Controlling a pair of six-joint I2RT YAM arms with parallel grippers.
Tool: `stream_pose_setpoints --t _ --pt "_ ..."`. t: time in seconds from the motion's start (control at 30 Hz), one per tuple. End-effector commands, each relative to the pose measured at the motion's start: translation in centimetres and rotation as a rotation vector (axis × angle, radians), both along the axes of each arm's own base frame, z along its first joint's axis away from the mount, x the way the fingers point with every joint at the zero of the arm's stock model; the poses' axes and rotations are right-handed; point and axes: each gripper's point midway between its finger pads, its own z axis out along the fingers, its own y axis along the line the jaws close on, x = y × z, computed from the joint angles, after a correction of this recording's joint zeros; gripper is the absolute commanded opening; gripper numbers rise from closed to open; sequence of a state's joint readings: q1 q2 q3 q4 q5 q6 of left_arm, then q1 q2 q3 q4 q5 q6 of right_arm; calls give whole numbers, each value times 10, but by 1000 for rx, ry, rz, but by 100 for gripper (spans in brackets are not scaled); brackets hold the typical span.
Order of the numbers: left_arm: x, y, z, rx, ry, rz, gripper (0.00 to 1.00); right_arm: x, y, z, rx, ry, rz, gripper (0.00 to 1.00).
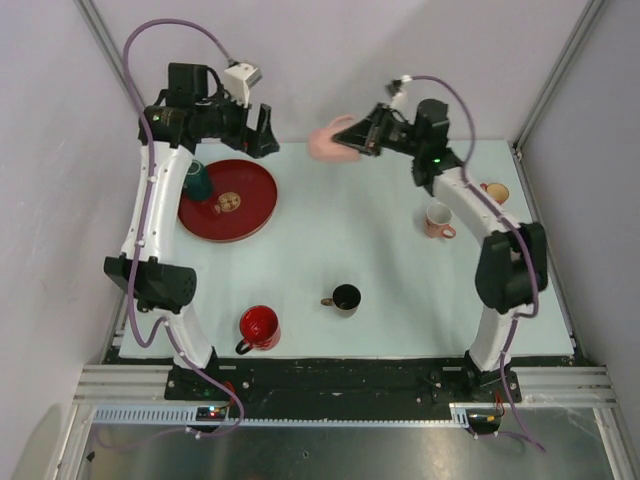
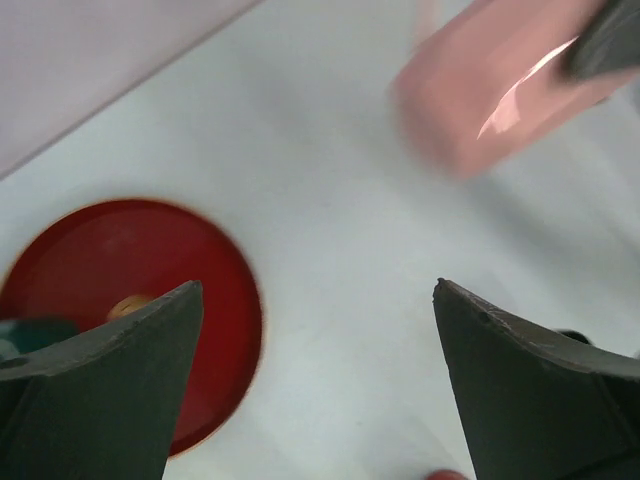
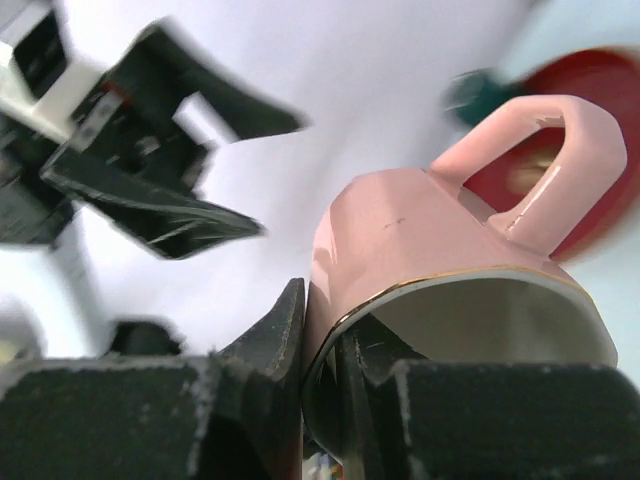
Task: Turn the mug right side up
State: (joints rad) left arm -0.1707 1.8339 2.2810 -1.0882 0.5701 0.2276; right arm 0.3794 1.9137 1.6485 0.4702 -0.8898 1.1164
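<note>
The pink mug (image 3: 400, 240) is over the far edge of the counter (image 1: 350, 250), beyond the red plate (image 1: 250, 200) and apparently off the surface. My right end effector (image 1: 362, 135) is clamped on its wall at the rim. I'd roll the wrist till the opening faces up, then lower it flat. My left end effector (image 2: 320, 292) is spread and moving. Both wrist views are blurred. Mug base hidden.

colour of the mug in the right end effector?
Pink mug, gold-trimmed; shows best in the right wrist view.
</note>
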Motion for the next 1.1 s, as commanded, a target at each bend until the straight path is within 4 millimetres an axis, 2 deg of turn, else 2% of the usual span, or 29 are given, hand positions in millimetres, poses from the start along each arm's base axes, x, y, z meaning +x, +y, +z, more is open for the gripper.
stream_pose_setpoints --t 0.0,0.13,0.17,0.2,0.23,0.27,0.3,0.33,0.37,0.4,0.47,0.57,0.67,0.87,1.07 --pt "26 61 17 162 -143 224 99 33 -102 -9 -366 -117 -415 0" --pt "32 79 4 230 -125 291 100 47 -174 -21 -711 -187 -632 0" --pt "32 82 0 242 -117 302 100 59 -198 -27 -804 -193 -702 0" --pt "33 84 -5 254 -105 309 100 69 -225 -25 -897 -217 -775 0" --pt "33 86 -10 264 -95 313 100 83 -245 -34 -979 -214 -813 0" --pt "32 86 -14 271 -85 312 100 95 -267 -32 -1050 -228 -851 0" --pt "31 87 -17 278 -81 312 100 109 -282 -44 -1111 -215 -858 0" --pt "30 89 -21 292 -75 312 100 121 -300 -42 -1156 -214 -883 0" --pt "29 91 -23 304 -72 314 100 135 -312 -59 -1200 -182 -875 0" --pt "27 95 -28 324 -64 319 100 144 -325 -57 -1230 -177 -895 0" --pt "23 100 -35 354 -50 327 100 163 -341 -82 -1301 -150 -888 0" --pt "18 106 -47 394 -29 327 100 180 -350 -111 -1383 -178 -861 0" --pt "18 113 -53 429 -18 343 100 183 -350 -151 -1432 -164 -795 0" --pt "21 122 -61 478 -11 351 100 183 -348 -213 -1474 -61 -670 0" --pt "26 126 -71 500 8 349 100 181 -344 -243 -1454 7 -627 0"
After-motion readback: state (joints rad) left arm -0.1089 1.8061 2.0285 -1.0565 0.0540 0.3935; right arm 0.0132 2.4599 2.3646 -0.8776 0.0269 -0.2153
